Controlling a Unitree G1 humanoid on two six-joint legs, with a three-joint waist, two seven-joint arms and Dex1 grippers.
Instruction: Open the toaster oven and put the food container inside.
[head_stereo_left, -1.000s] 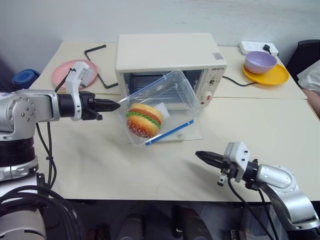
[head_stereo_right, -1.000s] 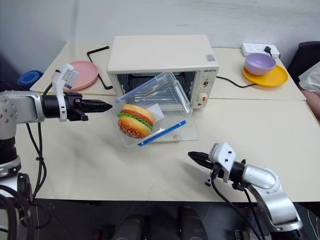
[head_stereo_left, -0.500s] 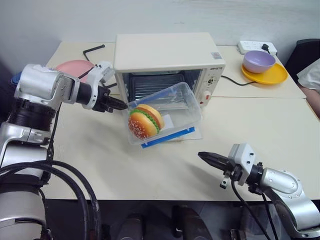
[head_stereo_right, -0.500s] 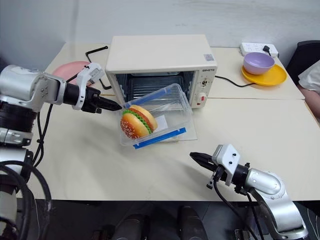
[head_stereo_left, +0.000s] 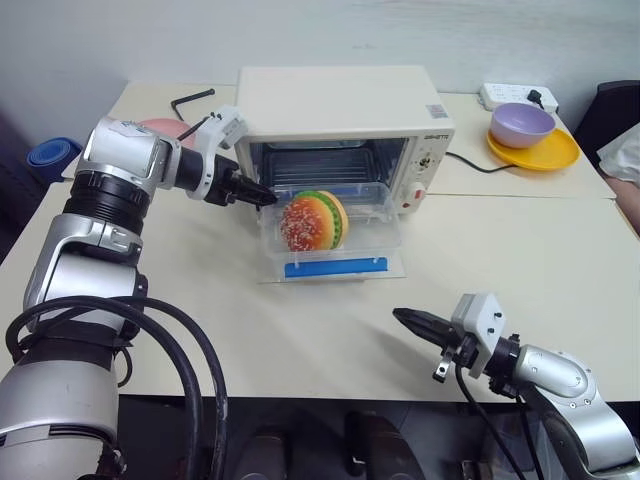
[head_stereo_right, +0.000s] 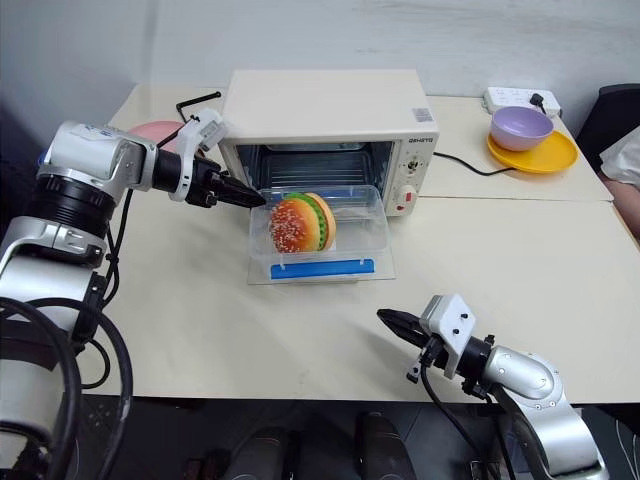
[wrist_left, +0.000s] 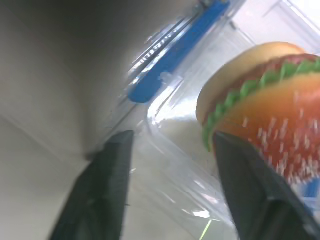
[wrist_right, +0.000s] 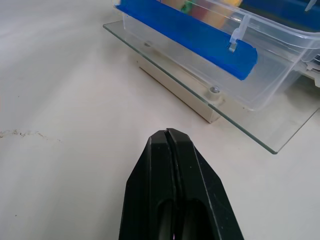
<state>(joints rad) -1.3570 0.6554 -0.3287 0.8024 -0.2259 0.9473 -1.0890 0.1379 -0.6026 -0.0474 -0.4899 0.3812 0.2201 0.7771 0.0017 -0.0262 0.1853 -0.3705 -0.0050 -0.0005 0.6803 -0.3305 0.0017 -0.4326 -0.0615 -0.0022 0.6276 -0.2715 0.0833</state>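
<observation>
The left gripper (head_stereo_left: 262, 194) has its two black fingers (wrist_left: 107, 185) spread apart, and they clamp nothing; in the left wrist view the clear wall of the food container (head_stereo_left: 330, 232) stands between and just in front of them, with the toy hamburger (wrist_left: 265, 100) close behind that wall. From the head views the tips of this gripper are at the left rear corner of the container, touching it or just beside it; I cannot tell which. The container sits flat on the open glass door (wrist_right: 210, 107) of the toaster oven (head_stereo_left: 340, 110), with its blue clip (head_stereo_left: 335, 266) turned to the front, and its back part is at the mouth of the oven, in front of the wire rack (head_stereo_left: 320, 160). The hamburger inside stands on its edge in the left half of the box. The door is lowered fully and lies level on the table (head_stereo_left: 500, 260). The right gripper (head_stereo_left: 412, 321) has its fingers pressed together and holds nothing; it hangs low over the table near the front edge, well apart from the oven door, and it points toward the door's front corner. On the right panel of the oven the knobs and a red button (head_stereo_left: 410, 197) are visible. Behind the left arm lies a pink plate (head_stereo_right: 160, 135). At the far right a purple bowl (head_stereo_left: 521, 122) sits on a yellow plate (head_stereo_left: 550, 152), near a white power strip (head_stereo_left: 510, 95).
</observation>
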